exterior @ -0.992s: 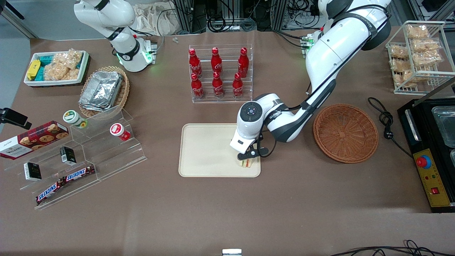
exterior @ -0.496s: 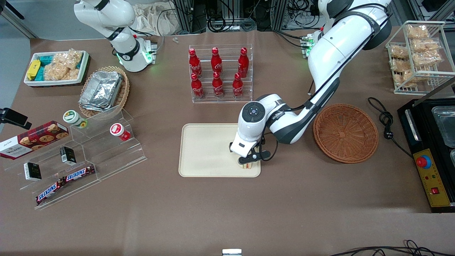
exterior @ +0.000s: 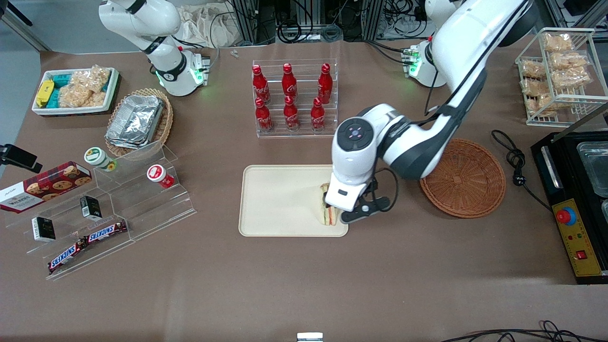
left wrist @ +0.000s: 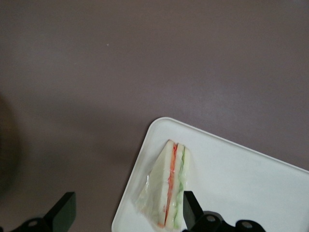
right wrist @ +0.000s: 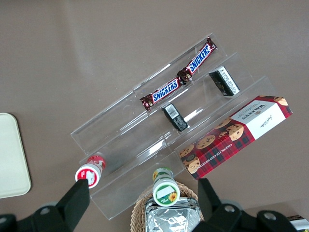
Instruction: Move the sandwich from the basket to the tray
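Claw [left wrist: 128,212] has let go and lifted clear, fingers spread above the sandwich [exterior: 327,212], which now lies on the tray [exterior: 275,199] by its basket-side [exterior: 462,177] corner; placing looks done

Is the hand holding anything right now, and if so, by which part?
Nothing is held. The hand is open above the sandwich, which lies free on the tray near its corner.

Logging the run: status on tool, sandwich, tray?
Tool open, above the tray's corner nearest the basket. Sandwich released, lying on tray. Nothing in the way.
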